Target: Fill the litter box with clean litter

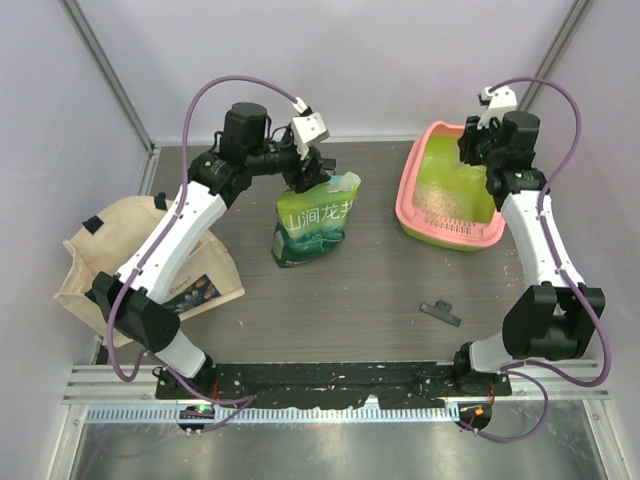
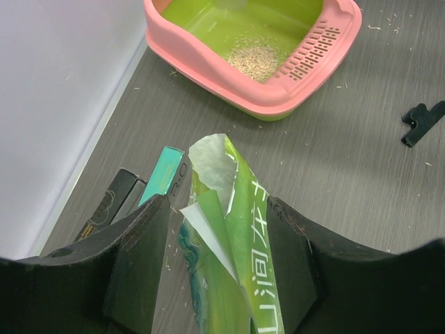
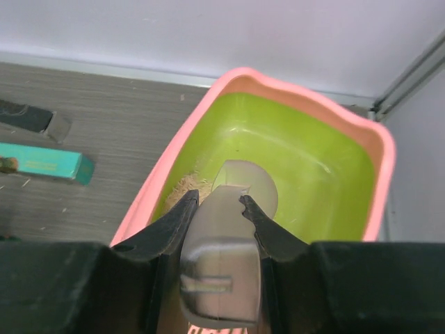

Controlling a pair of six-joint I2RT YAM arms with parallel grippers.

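- Between the parted jaws of the left end effector (image 2: 219, 205) stands a crinkled, glossy green bag (image 2: 236, 229).
- Right end effector (image 3: 219, 202) clamps a translucent plastic scoop (image 3: 222, 264).
- Just beyond it, the rounded pink-rimmed, lime litter box (image 3: 379, 146) holds a small patch of sandy litter (image 2: 254, 56).

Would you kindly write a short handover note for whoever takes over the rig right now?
Left gripper: open, jaws straddling the top of the green bag standing mid-table.
Right gripper: shut on the clear scoop, over the litter box at far right.
Done: a small patch of clean litter lies inside.
Left: most of its floor is bare; more litter needed.
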